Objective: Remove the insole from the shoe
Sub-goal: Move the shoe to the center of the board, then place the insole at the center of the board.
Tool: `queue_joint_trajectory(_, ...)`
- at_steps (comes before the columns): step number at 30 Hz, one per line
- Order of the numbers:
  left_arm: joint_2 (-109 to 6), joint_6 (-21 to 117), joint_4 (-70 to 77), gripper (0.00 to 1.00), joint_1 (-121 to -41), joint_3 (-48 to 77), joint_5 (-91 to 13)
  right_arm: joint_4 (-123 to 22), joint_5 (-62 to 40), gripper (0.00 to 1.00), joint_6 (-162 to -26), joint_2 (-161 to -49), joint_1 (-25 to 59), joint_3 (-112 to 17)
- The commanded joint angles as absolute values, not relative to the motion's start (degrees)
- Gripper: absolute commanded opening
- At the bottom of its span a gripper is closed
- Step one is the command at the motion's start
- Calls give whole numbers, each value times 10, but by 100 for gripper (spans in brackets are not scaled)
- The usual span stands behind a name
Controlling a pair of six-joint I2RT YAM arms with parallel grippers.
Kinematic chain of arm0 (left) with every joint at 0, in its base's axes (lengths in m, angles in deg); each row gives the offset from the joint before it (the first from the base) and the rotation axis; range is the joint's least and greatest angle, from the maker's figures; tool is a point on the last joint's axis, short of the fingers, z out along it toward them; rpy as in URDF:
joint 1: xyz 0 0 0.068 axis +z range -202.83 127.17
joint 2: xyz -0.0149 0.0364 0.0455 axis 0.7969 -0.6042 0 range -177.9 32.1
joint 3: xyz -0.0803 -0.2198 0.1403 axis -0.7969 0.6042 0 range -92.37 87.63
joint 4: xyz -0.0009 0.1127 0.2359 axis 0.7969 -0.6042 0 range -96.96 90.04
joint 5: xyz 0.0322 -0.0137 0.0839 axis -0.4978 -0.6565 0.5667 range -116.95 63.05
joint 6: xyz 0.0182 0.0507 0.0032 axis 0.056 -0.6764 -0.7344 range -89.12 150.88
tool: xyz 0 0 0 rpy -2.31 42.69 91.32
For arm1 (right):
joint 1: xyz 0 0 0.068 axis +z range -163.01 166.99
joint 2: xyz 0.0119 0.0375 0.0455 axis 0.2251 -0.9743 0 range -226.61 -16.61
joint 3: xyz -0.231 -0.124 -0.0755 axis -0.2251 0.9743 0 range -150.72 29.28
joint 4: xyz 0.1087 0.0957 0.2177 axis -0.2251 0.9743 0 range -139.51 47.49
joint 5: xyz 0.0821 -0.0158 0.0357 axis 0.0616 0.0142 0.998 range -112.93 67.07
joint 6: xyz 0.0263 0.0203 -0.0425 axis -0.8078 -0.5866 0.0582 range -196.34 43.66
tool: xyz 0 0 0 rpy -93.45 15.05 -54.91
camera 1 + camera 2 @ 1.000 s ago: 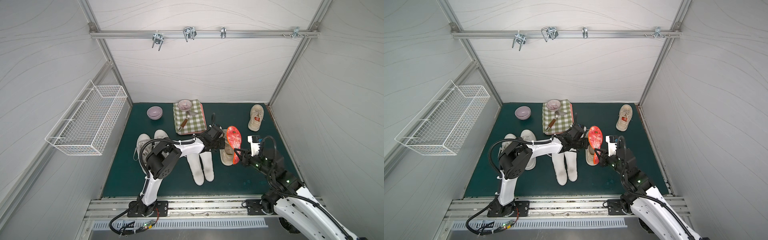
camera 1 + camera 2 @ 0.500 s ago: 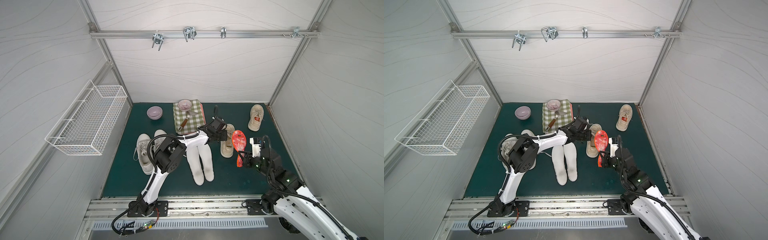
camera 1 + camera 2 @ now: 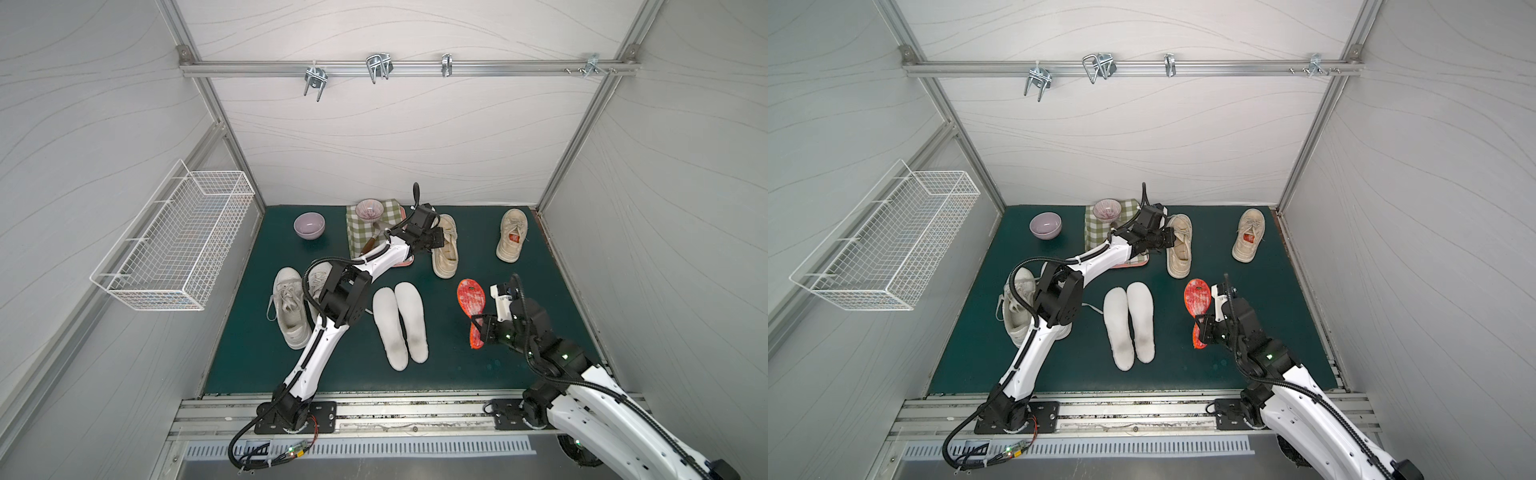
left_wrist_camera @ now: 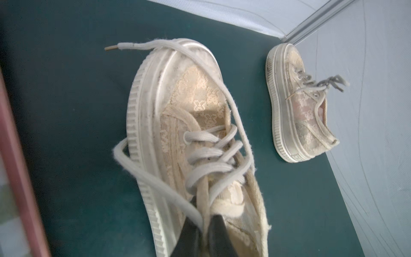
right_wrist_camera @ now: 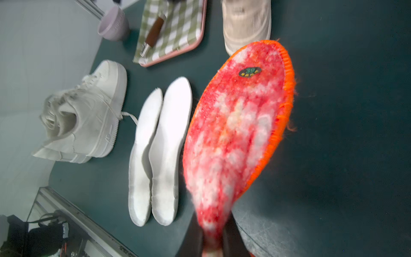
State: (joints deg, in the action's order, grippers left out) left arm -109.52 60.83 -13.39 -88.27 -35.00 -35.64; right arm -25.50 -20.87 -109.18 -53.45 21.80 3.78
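Dark green mat (image 3: 457, 374) floors a white-walled booth (image 3: 395, 145), wire basket (image 3: 174, 245) on one wall.

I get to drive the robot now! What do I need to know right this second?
Left pincer: shut, pinching the beige shoe at its laced opening. The shoe sits on the green mat.
Right pincer: shut on one end of the red insole.
Done: the red insole is fully out of the beige shoe, held out over the mat beside the white insoles.
Left: let go of the shoe, then put the red insole down, probably near the white ones. The second beige shoe by the right wall shows red inside, so it may need the same.
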Motion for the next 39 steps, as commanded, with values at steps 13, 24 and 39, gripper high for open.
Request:
queue_joint_trajectory(13,-1102,597,-170,35,-854,-427,-401,-370,-218,0,-1118,-725,264,16)
queue_joint_trajectory(24,-971,585,-315,67,-849,-387,-397,-382,-229,0,-1098,-810,274,-22)
queue_joint_trajectory(39,-607,599,-137,74,-840,124,-357,-356,-263,0,-1109,-976,286,-118)
